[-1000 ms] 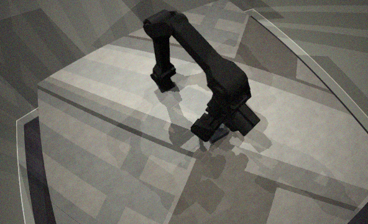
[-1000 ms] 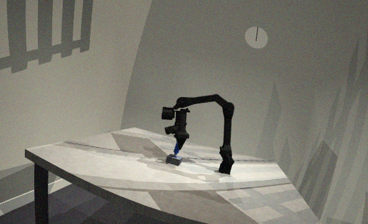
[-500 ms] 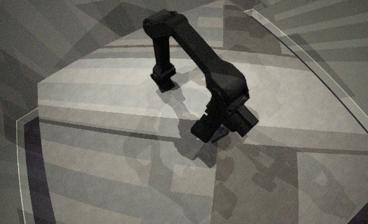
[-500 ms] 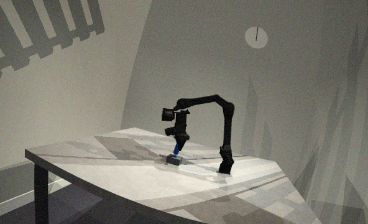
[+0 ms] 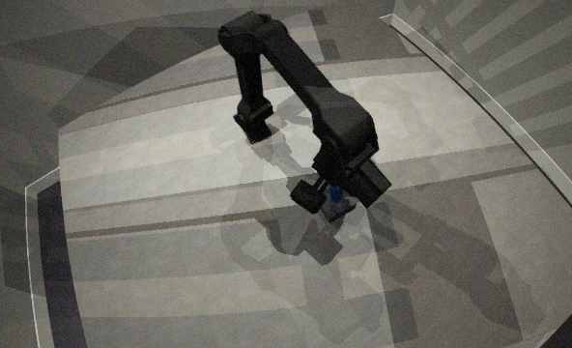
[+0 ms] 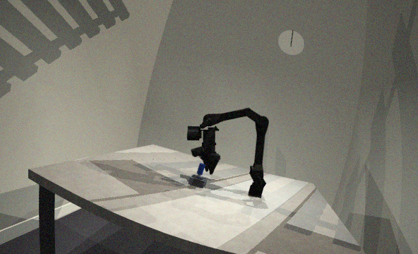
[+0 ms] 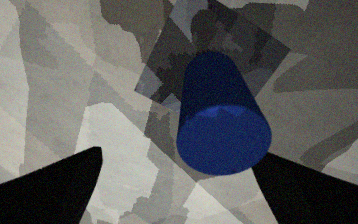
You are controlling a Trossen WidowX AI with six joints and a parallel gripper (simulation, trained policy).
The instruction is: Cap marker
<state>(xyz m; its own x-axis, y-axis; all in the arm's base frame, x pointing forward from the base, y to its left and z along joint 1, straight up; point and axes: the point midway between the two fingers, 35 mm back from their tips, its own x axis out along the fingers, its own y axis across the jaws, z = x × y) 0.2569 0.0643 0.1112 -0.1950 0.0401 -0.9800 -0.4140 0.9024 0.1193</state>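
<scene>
The blue cap (image 5: 335, 191) (image 6: 200, 168) (image 7: 224, 140) stands over the holder block (image 5: 342, 213) (image 6: 198, 181) (image 7: 272, 65), its closed end up. It leans slightly in the exterior view. The marker is hidden under the cap in the wrist view, and how far down the cap sits on it cannot be told. My gripper (image 6: 209, 171) (image 7: 179, 156) is open, fingers wide apart. The cap is not gripped; in the wrist view it is right of centre and overlaps the right finger. In the top view the fingertips are hidden behind the hand.
The table (image 5: 170, 295) (image 6: 174, 215) carries broad patches of light and shadow. The arm's base (image 5: 257, 130) (image 6: 256, 187) stands on it, behind the holder in the top view and right of it in the exterior view.
</scene>
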